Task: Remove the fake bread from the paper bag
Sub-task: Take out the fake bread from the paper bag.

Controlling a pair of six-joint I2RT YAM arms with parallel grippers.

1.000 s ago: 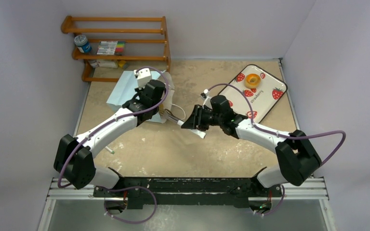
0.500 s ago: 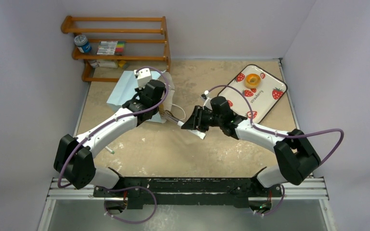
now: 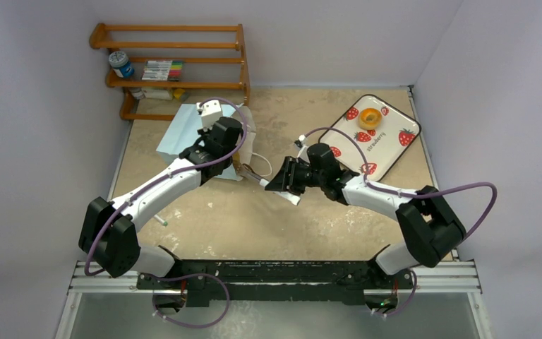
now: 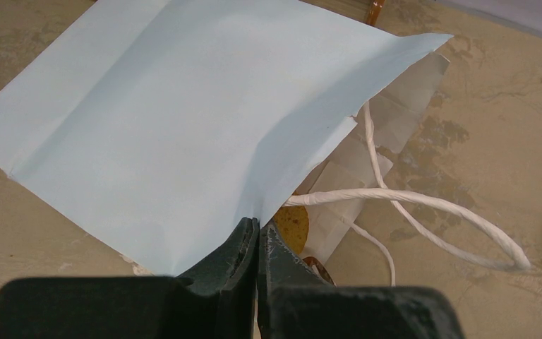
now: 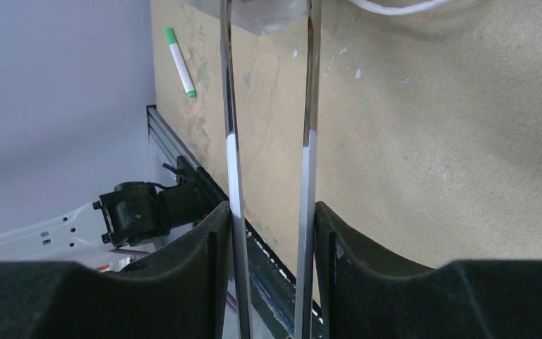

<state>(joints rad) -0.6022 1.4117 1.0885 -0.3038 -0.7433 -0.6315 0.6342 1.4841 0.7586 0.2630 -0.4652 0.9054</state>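
Observation:
The pale blue paper bag (image 4: 183, 120) lies on its side at the table's back left, with its mouth and white cord handles (image 4: 423, 205) facing right. My left gripper (image 4: 257, 229) is shut on the bag's upper edge at the mouth. An orange-tan piece of fake bread (image 4: 294, 226) shows just inside the opening. My right gripper (image 5: 272, 219) holds a pair of metal tongs (image 5: 231, 141), whose arms point at the bag's mouth (image 3: 250, 171). The tong tips run out of the right wrist view. One bagel ring (image 3: 369, 117) lies on the strawberry tray.
The strawberry-patterned tray (image 3: 395, 152) sits at the back right. A wooden shelf (image 3: 173, 67) with a jar and markers stands against the back wall. A green-capped marker (image 3: 161, 220) lies near the table's front left edge.
My right arm has shifted slightly down, lowering the tongs a little. The left gripper has kept its hold on the bag.

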